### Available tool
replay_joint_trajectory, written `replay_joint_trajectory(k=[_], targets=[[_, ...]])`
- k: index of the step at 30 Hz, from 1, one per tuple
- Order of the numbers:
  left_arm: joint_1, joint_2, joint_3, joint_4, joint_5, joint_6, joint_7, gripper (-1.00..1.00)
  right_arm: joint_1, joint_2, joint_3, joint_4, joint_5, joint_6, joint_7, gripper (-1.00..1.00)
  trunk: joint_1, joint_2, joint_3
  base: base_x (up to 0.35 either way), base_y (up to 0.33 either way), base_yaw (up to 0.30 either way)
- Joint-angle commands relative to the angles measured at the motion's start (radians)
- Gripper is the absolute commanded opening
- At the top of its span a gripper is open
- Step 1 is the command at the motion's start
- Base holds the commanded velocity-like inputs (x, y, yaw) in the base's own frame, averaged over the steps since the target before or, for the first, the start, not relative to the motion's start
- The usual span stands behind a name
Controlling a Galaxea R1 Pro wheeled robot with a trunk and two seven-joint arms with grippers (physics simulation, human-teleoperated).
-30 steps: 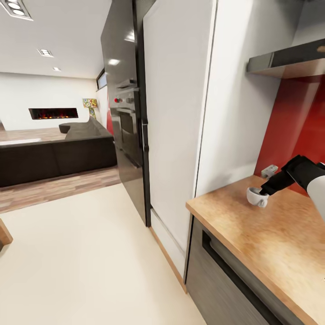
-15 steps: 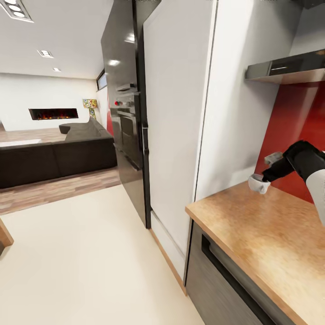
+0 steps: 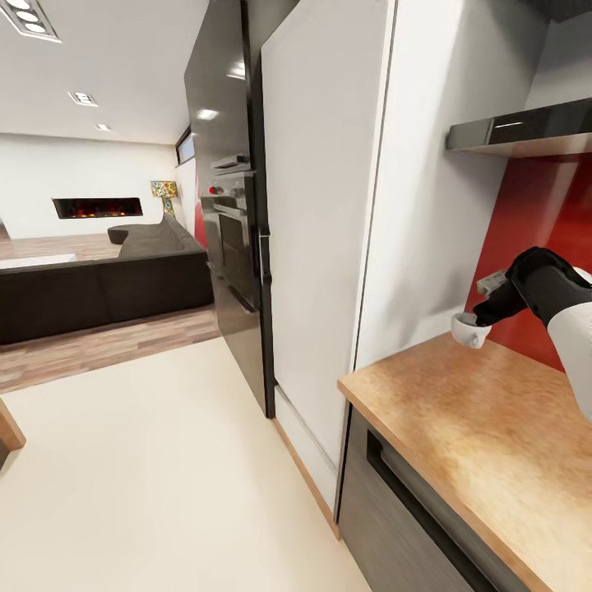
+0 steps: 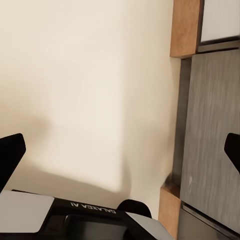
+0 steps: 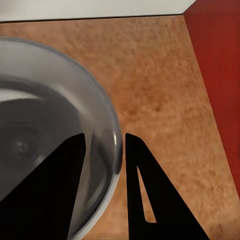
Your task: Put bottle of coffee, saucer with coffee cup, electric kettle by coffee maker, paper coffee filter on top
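Rim-pinching explains the hold: the right gripper clamps the coffee cup by its wall, one finger inside, carrying it clear above the countertop near the red backsplash. Left gripper hangs spread and empty over the floor, likely just kept clear.

A: What's ahead at twelve o'clock?
B: A tall white cabinet panel, with a glossy black unit beside it holding a built-in oven.

A: And toward ten o'clock?
B: A dark sofa on a wood-plank floor, a lit fireplace set in the white far wall, recessed ceiling lights above.

A: The floor nearer us?
B: Plain cream floor.

A: At two o'clock?
B: A red backsplash under a dark shelf, behind the light-wood bench with grey cabinet fronts.
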Motion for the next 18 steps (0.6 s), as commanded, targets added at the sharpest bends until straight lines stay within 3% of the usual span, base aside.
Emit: replay_joint_trajectory(k=[1, 5, 9, 15, 18], targets=[[0.000, 0.000, 0.002, 0.000, 0.007, 0.010, -0.003, 1.00, -0.001, -0.001, 0.004, -0.002, 0.008, 0.002, 0.012, -1.00, 0.000, -0.001, -0.001, 0.000, 0.000, 0.000], [0.000, 0.000, 0.002, 0.000, 0.007, 0.010, -0.003, 1.00, -0.001, -0.002, 0.004, -0.002, 0.007, 0.003, 0.012, -1.00, 0.000, -0.001, -0.001, -0.002, 0.000, 0.000], [0.000, 0.000, 0.002, 0.000, 0.007, 0.010, -0.004, 1.00, -0.001, -0.003, 0.004, -0.002, 0.007, 0.002, 0.014, -1.00, 0.000, -0.001, -0.001, -0.215, 0.059, -0.058], [0.000, 0.000, 0.002, 0.000, 0.007, 0.010, -0.004, 1.00, -0.001, -0.005, 0.002, -0.004, 0.006, -0.002, 0.028, -1.00, 0.000, -0.001, 0.002, -0.081, 0.023, -0.229], [0.000, 0.000, 0.002, -0.001, 0.007, 0.010, -0.004, 1.00, -0.001, -0.008, 0.001, -0.015, 0.007, -0.024, 0.077, -1.00, 0.000, -0.001, 0.003, -0.023, 0.007, -0.258]])
